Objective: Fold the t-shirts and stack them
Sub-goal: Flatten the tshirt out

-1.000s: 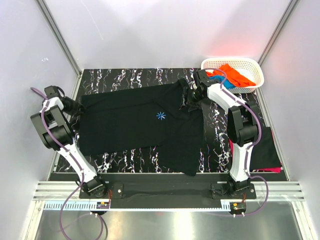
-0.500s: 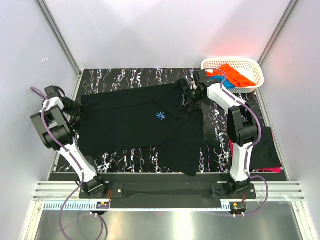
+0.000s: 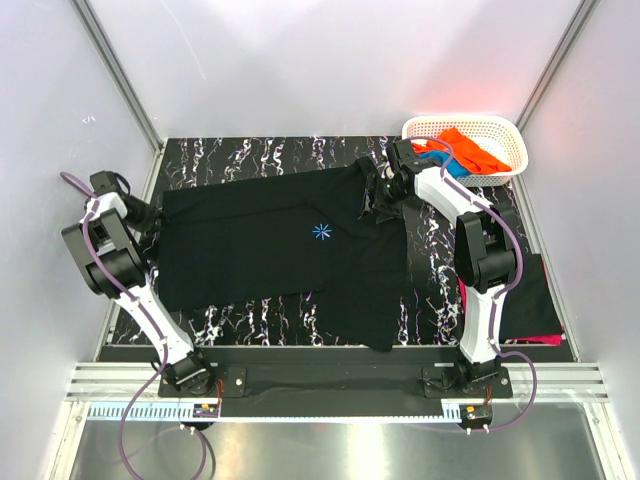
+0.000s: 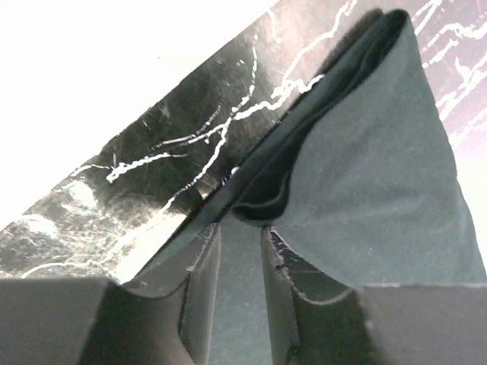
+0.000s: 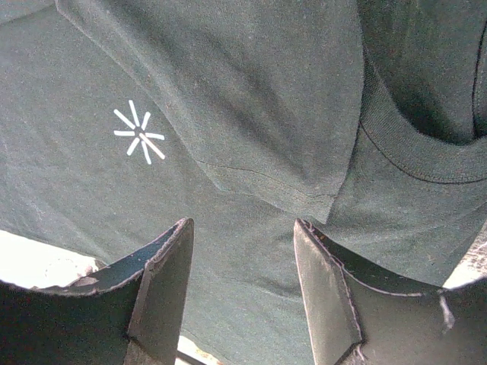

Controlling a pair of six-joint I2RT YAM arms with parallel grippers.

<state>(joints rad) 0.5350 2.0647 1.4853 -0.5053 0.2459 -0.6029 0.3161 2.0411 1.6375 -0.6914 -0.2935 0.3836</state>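
Shirt: the black t-shirt (image 3: 270,250) lies spread on the marbled table (image 3: 250,150), its long axis running left to right.
Left gripper (image 4: 242,232): fingers a little apart, holding nothing, over the shirt's bunched left edge.
Right gripper (image 5: 242,226): fingers apart, holding nothing, poised over the cloth between the collar (image 5: 411,163) and the starburst mark (image 5: 138,134).
Key relation: one arm stands at each end of the long axis. Neither end is held.
Elsewhere: an orange t-shirt (image 3: 470,150) waits in the basket (image 3: 500,125).

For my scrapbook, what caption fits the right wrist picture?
Open right gripper above the black t-shirt, beside its starburst mark.
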